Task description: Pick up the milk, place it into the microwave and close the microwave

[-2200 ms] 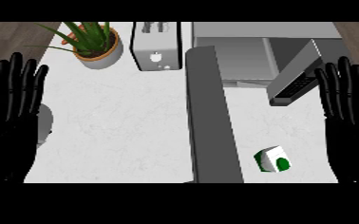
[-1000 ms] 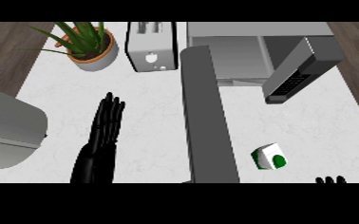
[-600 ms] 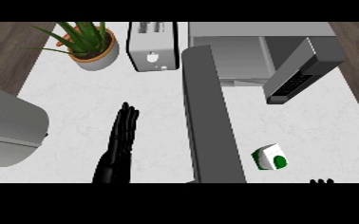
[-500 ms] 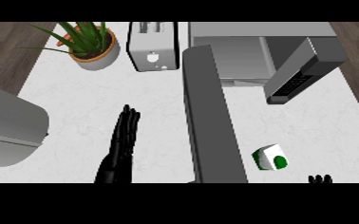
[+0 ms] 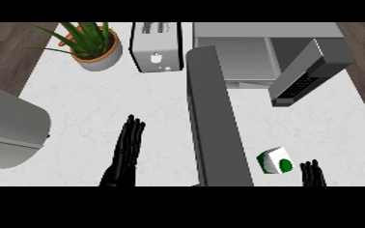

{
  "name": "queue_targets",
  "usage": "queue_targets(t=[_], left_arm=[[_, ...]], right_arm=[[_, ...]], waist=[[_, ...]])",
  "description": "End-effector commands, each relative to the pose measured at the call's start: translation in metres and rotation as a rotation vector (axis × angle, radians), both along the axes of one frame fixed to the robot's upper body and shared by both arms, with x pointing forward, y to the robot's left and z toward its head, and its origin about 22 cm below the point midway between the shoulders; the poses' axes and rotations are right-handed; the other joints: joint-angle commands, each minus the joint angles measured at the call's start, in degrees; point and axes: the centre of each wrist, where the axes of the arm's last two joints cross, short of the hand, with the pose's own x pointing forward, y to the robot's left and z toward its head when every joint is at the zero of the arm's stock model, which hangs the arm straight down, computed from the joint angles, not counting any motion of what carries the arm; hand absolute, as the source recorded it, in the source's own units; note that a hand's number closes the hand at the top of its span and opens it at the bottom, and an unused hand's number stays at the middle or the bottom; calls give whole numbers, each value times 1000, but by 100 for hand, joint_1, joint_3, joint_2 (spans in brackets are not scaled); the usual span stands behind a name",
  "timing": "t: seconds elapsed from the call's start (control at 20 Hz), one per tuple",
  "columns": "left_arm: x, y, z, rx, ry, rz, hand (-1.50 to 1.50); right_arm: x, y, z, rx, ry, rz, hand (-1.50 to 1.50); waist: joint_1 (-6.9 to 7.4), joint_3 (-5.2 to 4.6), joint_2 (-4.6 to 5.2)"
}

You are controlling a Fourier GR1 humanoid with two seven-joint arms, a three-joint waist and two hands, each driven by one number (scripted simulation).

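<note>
A grey rounded object [image 5: 21, 130] sits at the left edge of the desk [image 5: 71, 101]; a potted plant [image 5: 92, 48] and a toaster [image 5: 157, 53] stand far left; the left robot hand [image 5: 125, 154] shows near, fingers straight, released; the microwave [image 5: 242, 58] stands far right, its door [image 5: 214, 121] swung open toward the near edge; the milk [image 5: 274, 161] stands on the desk just right of the door; the right robot hand [image 5: 311, 173], fingers straight and released, shows just right of it, apart.

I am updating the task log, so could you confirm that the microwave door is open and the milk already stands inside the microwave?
Not quite. The microwave door is open, but the milk is not inside the microwave: it stands on the counter, right of the door, close beside the right hand. The head view shows this.
</note>
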Motion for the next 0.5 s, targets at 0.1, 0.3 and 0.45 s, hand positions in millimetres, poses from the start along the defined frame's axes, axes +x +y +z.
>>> queue_targets(t=[0.1,0.3,0.45], left_arm=[[-8,5,-7,-10,6,-21,-150],[-17,38,5,-23,31,-34,-150],[-24,39,0,-26,20,-7,-150]], right_arm=[[18,-19,-38,-28,15,-51,-150],[44,-1,-37,-54,28,-66,-150],[59,-27,-48,-86,23,-87,-150]], waist=[[10,3,1],[27,2,1],[31,2,1]])
